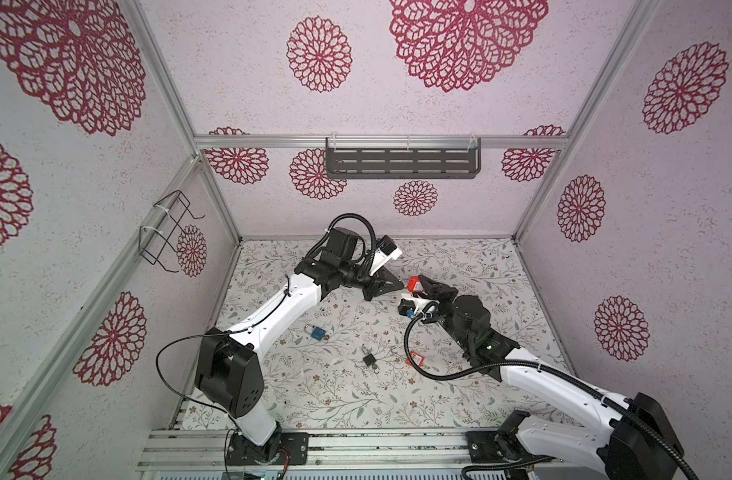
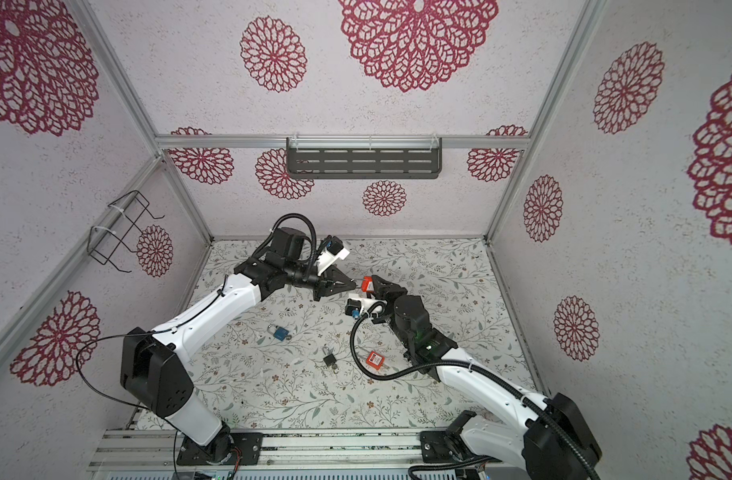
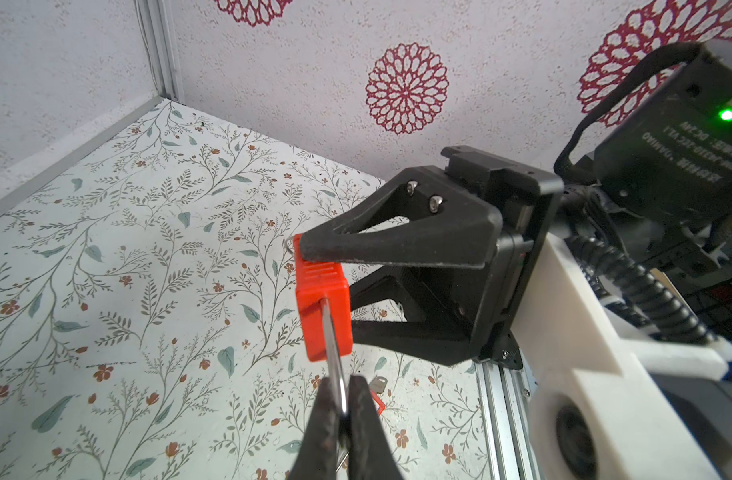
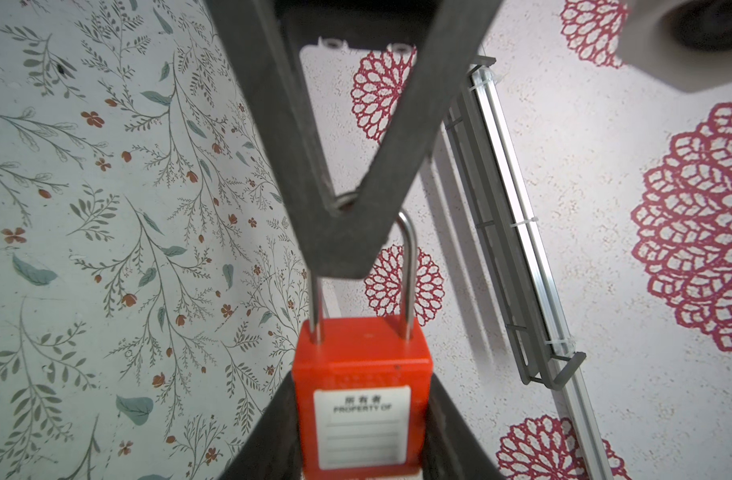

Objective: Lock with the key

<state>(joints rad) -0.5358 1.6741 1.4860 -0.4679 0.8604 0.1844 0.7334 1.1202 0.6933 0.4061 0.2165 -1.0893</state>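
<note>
A red padlock [image 1: 413, 284] [image 4: 362, 353] with a white label hangs above the middle of the floral table. My right gripper [image 1: 419, 286] [image 4: 362, 386] is shut on its body. My left gripper [image 1: 401, 286] [image 3: 342, 399] meets it from the left and is shut on the steel shackle [image 3: 331, 332] [image 4: 410, 270]. In the right wrist view both shackle legs sit in the body. What looks like a grey key [image 3: 377, 383] lies on the table below, beside a second red padlock. I see no key in the held padlock.
On the table in front of the grippers lie a blue padlock [image 1: 316, 331], a black padlock [image 1: 369, 360] and a second red padlock [image 1: 416, 358]. A grey slotted shelf [image 1: 401, 162] hangs on the back wall. A wire basket [image 1: 169, 232] hangs on the left wall.
</note>
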